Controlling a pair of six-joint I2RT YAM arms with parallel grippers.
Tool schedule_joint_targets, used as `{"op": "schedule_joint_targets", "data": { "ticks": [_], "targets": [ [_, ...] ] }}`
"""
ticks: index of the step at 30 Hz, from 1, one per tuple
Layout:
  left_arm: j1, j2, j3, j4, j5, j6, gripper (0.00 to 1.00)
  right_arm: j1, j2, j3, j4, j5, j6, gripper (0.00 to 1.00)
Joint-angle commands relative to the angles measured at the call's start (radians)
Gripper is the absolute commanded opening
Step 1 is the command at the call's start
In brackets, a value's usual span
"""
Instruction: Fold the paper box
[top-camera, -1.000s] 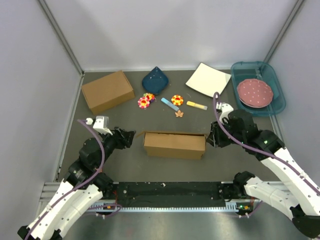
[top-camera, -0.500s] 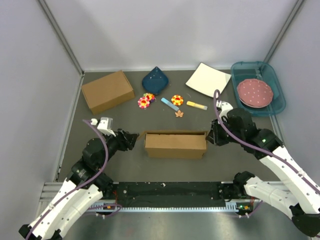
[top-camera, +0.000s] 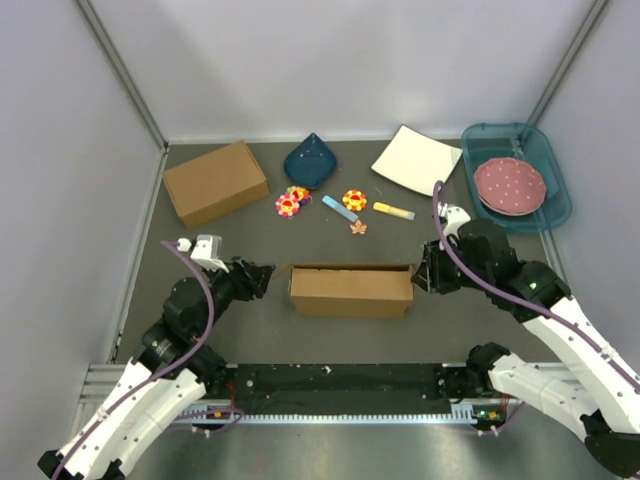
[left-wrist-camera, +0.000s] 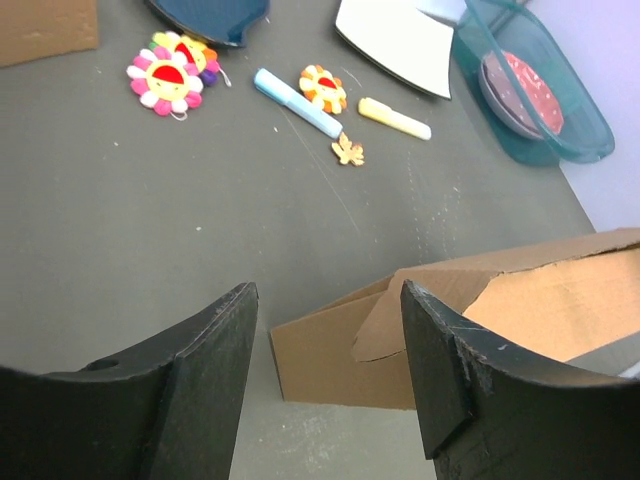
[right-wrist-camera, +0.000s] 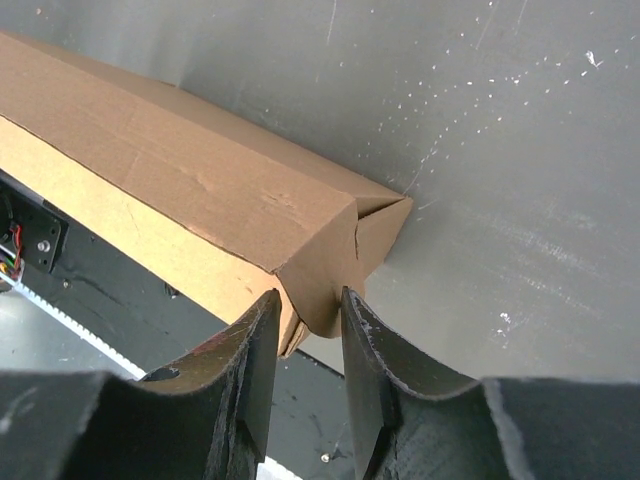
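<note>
**At mid-table: box end pinched by the right gripper, left gripper wide open**

Near the middle of the dark table (top-camera: 250, 235), the paper box (top-camera: 350, 290) is seen lying lengthwise from left to right, between the two arms. Its right end is met by the right gripper (top-camera: 422, 274). In the right wrist view the fingers (right-wrist-camera: 240, 380) are drawn almost together, and the folded corner flap of the box is clamped in the narrow gap between them. The rest of the box is seen stretching away from that corner.

The left gripper (top-camera: 262, 277) is held near the left end of the box, with a small gap between them in the top view. Its fingers (left-wrist-camera: 200, 370) are spread wide and nothing is held. In the left wrist view the box's left end is seen beyond them, with a side flap partly unfolded.

Farther back on the table, well apart from both grippers, the following are laid out:
- a blockier cardboard box (top-camera: 215, 182) at the left;
- a dark blue dish (top-camera: 310, 160);
- a white square plate (top-camera: 415, 160);
- a teal tray (top-camera: 553, 165) in which a pink dotted plate (top-camera: 510, 185) is held.

Between these and the paper box lie three flower toys (top-camera: 291, 202) (top-camera: 354, 200), a blue marker (top-camera: 339, 208), a yellow marker (top-camera: 393, 210) and a small leaf shape (top-camera: 358, 228). None of them touches the paper box.
</note>
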Motion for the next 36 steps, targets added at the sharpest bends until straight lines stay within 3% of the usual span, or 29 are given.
{"op": "schedule_joint_targets", "data": {
  "ticks": [1,7,10,11,15,18,23,29,36],
  "targets": [
    [-0.002,-0.064,0.040,-0.007,-0.098,-0.004,0.64,0.008,-0.011,-0.008,-0.011,0.016,-0.001,0.31],
    [-0.002,-0.138,0.143,0.003,-0.063,0.030,0.59,0.008,-0.004,-0.010,-0.012,0.028,-0.007,0.29],
    [-0.002,-0.110,0.178,0.090,0.100,0.021,0.52,0.007,-0.001,-0.008,-0.011,0.030,-0.007,0.28],
    [-0.002,-0.096,0.175,0.124,0.230,0.004,0.49,0.008,-0.003,-0.008,-0.012,0.030,-0.007,0.27],
    [-0.004,0.040,0.124,0.285,0.487,-0.173,0.39,0.008,-0.004,-0.005,-0.011,0.030,-0.004,0.27],
    [-0.024,0.097,0.066,0.377,0.546,-0.221,0.33,0.008,-0.006,-0.008,-0.012,0.030,-0.001,0.27],
    [-0.160,0.126,0.028,0.415,0.489,-0.160,0.22,0.008,-0.004,-0.008,-0.012,0.031,0.001,0.24],
    [-0.341,0.278,0.072,0.367,0.354,-0.036,0.14,0.007,0.006,0.000,-0.012,0.034,-0.001,0.22],
    [-0.399,0.402,0.069,0.407,0.227,-0.007,0.14,0.008,0.002,-0.007,-0.011,0.034,0.008,0.22]
  ]
}}
